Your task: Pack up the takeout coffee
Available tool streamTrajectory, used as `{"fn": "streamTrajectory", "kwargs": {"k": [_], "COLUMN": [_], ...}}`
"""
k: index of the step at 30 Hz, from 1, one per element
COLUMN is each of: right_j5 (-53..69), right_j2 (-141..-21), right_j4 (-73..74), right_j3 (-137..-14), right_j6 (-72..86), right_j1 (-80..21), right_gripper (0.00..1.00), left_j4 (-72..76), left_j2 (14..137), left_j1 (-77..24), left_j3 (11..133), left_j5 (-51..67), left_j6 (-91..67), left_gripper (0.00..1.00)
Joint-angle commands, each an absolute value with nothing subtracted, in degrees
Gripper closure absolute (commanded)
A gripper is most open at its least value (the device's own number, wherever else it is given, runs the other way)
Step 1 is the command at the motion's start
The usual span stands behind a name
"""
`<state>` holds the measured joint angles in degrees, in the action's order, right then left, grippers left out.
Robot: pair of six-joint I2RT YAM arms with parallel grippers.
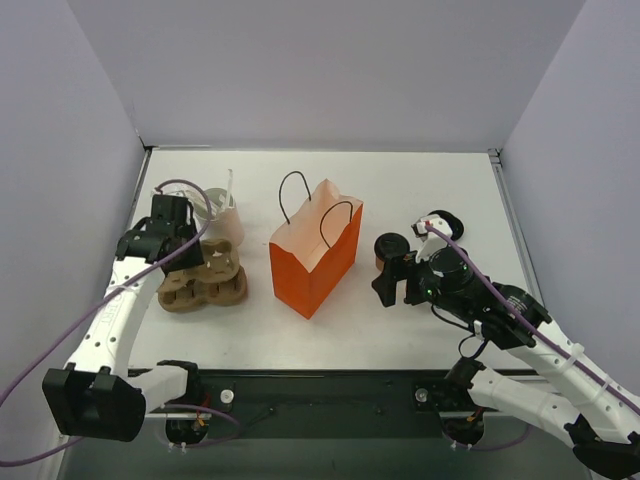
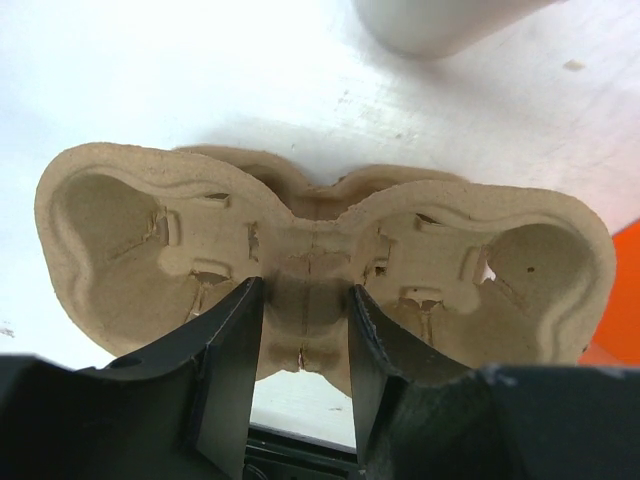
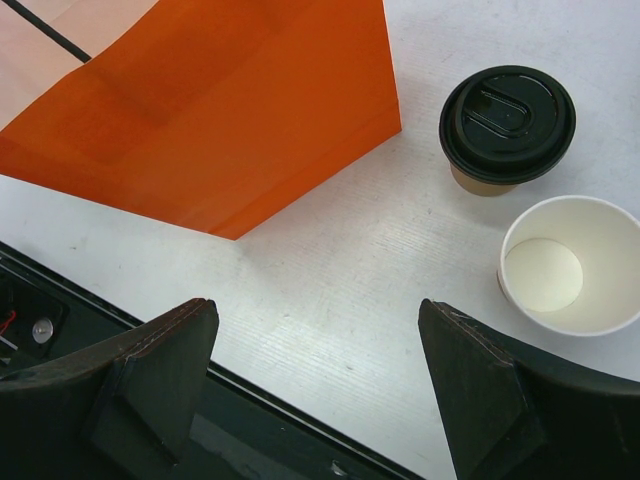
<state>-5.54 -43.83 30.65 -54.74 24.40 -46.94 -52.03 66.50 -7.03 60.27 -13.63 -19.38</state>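
The takeout coffee [image 3: 507,125], a small tan cup with a black lid, stands on the white table just right of the orange bag [image 3: 230,110]; it also shows in the top view [image 1: 392,247]. My right gripper [image 3: 318,310] hangs open above bare table, in front of the cup and the bag's corner, holding nothing; the top view places it [image 1: 395,283] close to the cup. At the left, my left gripper [image 2: 305,295] is shut on the middle ridge of a brown pulp cup carrier [image 2: 120,240], which lies left of the bag [image 1: 315,255].
A lidless cup [image 3: 570,265], white inside, stands beside the coffee. A white cup of stirrers [image 1: 225,215] stands behind the carrier [image 1: 210,282]. The table's front edge [image 3: 120,310] runs just below my right gripper. Grey walls close in three sides.
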Motion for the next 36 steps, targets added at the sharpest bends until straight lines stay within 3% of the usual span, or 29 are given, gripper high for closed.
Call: {"fn": "streamTrajectory", "kwargs": {"k": [1,8,16,23,34,36], "right_j5": [-6.94,-16.35,-3.35,5.88,51.09,54.83], "right_j2": [-45.96,-52.73,-60.28,-69.15,-70.22,-71.45], "right_j4": [30.32,30.33,26.1,19.52,16.08,16.08], "right_j3": [-57.74,-69.69,-75.14,-73.56,-63.9,-63.54], "right_j6": [22.95,17.95,14.41,7.65,-22.31,-26.18], "right_j1": [-47.29,-44.66,-27.37,-22.95,-16.62,-15.3], "right_gripper": [0.15,0.15,0.15,0.15,0.14,0.14], "left_j4": [-55.81,-56.6,-57.74,-55.38,-53.26,-53.26], "left_j2": [62.5,55.91,51.86,49.57,50.71,50.98], "left_j1": [-6.68,-6.77,-6.86,-7.56,-7.73,-7.65], "left_j3": [67.76,72.24,77.16,79.02,81.47,82.0], "left_j5": [-10.91,-0.02,12.65,19.42,22.68,22.06], "left_j6": [-20.13,-21.71,-24.78,-32.33,-35.42,-35.33], "left_gripper": [0.7,0.7,0.7,0.71,0.71,0.71]}}
